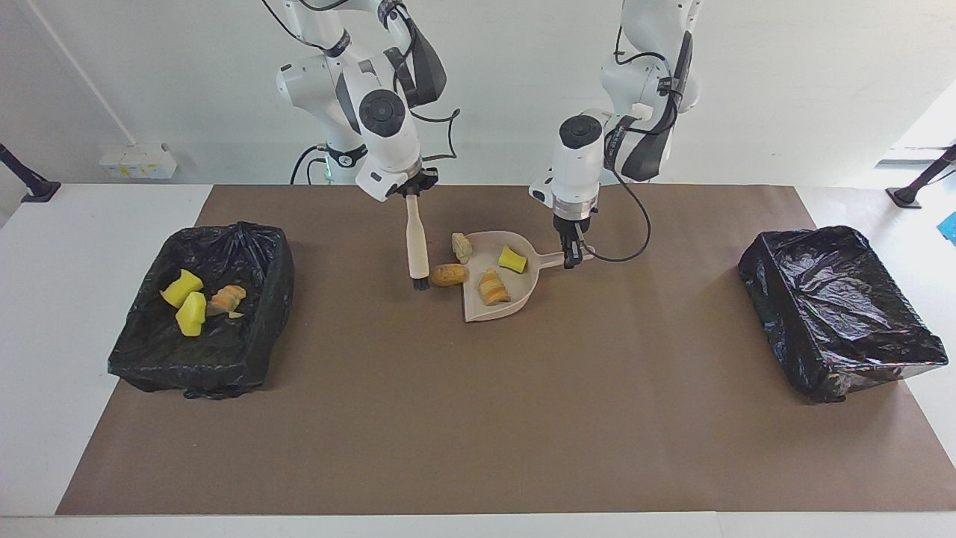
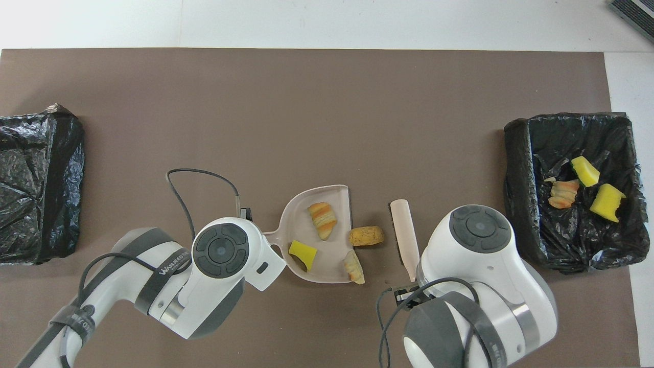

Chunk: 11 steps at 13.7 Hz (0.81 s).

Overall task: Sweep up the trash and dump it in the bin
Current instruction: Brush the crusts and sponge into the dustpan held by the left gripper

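Three scraps lie in the bin (image 1: 202,359) at the right arm's end, two more sit inside the dustpan (image 1: 523,288) and a pale piece (image 1: 462,246) on its lip, one brown piece (image 1: 448,275) waits just outside it, while the right gripper (image 1: 410,193) clamps the brush (image 1: 416,243) and the left gripper (image 1: 571,258) grips the pan's handle, dumping not yet done.

Both arms reach in over mid-tabletop with wrists angled down: left gripper (image 1: 571,254) low, fingers clamped shut on what it holds, wrist near vertical; right gripper (image 1: 411,193) higher, fingers closed on its tool, forearm tilted toward the right arm's end.
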### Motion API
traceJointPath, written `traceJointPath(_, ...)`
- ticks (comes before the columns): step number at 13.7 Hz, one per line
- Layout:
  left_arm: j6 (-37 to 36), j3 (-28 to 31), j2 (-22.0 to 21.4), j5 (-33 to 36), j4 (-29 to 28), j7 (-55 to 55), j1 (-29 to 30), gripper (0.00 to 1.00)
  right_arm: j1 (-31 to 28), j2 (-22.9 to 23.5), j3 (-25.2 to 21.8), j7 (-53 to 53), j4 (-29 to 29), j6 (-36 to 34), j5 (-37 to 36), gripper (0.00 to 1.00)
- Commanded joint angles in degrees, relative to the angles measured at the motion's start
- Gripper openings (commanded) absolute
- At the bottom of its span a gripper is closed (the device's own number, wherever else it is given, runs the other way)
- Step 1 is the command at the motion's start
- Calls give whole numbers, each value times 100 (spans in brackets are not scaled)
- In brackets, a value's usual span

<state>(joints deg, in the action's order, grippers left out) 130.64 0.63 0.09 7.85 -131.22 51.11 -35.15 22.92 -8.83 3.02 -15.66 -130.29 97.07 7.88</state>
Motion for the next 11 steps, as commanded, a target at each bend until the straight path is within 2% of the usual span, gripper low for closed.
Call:
traceJointPath(1,207,60,-62,112,-184,-93,-80,0,-42,-75,67,19,-680,486,-234,0)
traceJointPath(3,207,60,-62,112,-184,-102,-80,0,37,39,67,89,-699,611,80,0)
traceJointPath(5,207,60,-62,112,-184,-102,-80,0,63,48,75,248,-699,909,913,0)
traceJointPath(8,208,60,-62,112,-193,-102,-80,0,546,205,76,230,-699,1435,1582,0)
traceJointPath(11,260,60,-70,112,-219,-84,-71,0,661,320,76,414,-612,1946,2795,0)
